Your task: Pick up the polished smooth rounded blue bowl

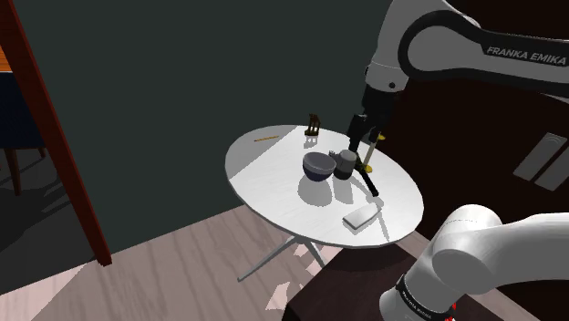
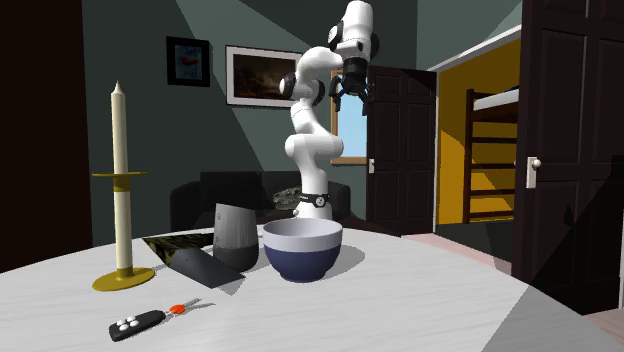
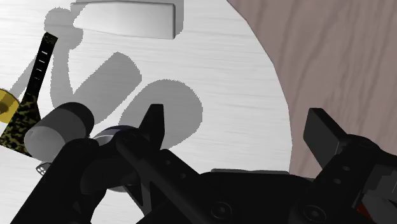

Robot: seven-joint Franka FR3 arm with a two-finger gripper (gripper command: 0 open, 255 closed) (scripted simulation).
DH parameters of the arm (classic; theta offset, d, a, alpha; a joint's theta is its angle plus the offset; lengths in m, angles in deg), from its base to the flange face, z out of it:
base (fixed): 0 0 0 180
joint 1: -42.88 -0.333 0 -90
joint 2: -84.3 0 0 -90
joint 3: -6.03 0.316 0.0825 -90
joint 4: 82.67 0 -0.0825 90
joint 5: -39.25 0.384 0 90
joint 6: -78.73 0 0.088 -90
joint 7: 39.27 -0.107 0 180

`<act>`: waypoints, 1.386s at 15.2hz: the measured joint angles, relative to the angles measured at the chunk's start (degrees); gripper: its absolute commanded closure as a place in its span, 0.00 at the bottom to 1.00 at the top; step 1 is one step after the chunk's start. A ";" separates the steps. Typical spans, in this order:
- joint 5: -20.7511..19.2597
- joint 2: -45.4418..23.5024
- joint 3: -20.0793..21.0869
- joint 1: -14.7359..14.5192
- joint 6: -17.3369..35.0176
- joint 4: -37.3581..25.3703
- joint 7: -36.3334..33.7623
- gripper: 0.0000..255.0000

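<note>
— Dark green walls close the room, and a pale wooden floor [image 1: 182,264] lies under the round white table [image 1: 264,169]. What stands on the table, starting from the second exterior view's left?

— First comes a tall cream candle [image 2: 119,170], upright in a yellow holder [image 2: 124,280]. A black key fob [image 2: 135,325] lies in front of it. Next is a grey cylinder [image 2: 236,235], and just beside that, on its right, is the bowl [image 2: 302,249].

— How does the bowl sit?

— It sits upright, with its mouth facing up. The outside is dark blue and the inside is white. It is round, so it has no long axis I can name. It stands near the middle of the table. Whether it touches the cylinder, I cannot tell.

— And the gripper?

— The gripper [image 2: 350,92] hangs above the table, pointing down, well apart from the bowl. In the wrist view its two fingers [image 3: 154,124] are spread, and nothing is between them.

— What does the room show around it?

— Two framed pictures [image 2: 262,75] hang on the wall to the left of the arm. To the right, a doorway gives onto a yellow-walled room with a bunk bed [image 2: 495,150]. After that comes a dark door [image 2: 580,120] with a pale knob [image 2: 534,163].
</note>
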 measured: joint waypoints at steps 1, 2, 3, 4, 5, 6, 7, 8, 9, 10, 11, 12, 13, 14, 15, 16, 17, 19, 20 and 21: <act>0.00 0.00 0.00 0.00 0.00 0.00 0.00 0.00; -0.27 -0.58 -0.35 0.15 0.97 0.44 0.33 0.00; -0.49 -1.79 -0.61 0.30 2.33 0.64 0.55 0.00; -0.82 -2.80 -1.05 0.51 3.63 0.99 0.96 0.00; -1.21 -4.46 -1.56 0.77 5.34 1.10 1.43 0.00; -1.49 -5.80 -1.93 0.96 6.94 1.41 1.75 0.00; -1.98 -6.73 -2.62 1.29 8.20 1.74 2.46 0.00; -2.40 -9.10 -3.23 1.60 10.01 1.19 3.01 0.00; -2.71 -10.79 -3.73 1.83 12.08 1.67 3.42 0.00; -2.91 -12.54 -4.05 1.98 13.43 1.30 3.69 0.00; -3.21 -14.25 -4.56 2.22 15.02 1.23 4.16 0.00; -3.51 -16.24 -5.13 2.49 16.50 0.70 4.73 0.00; -3.77 -17.64 -5.61 2.73 17.98 0.83 5.20 0.00; -4.07 -19.52 -6.21 3.03 19.59 0.56 5.82 0.00; -4.21 -21.43 -6.58 3.18 21.10 0.20 6.13 0.00; -4.37 -23.68 -7.06 3.38 22.90 -0.22 6.59 0.00; -4.44 -25.71 -7.39 3.51 24.11 -0.98 6.93 0.00; -4.51 -29.72 -8.08 3.79 26.68 -2.34 7.68 0.00; -4.56 -32.04 -8.73 4.13 27.87 -3.52 8.55 0.00; -4.49 -34.30 -9.00 4.23 29.11 -4.48 8.87 0.00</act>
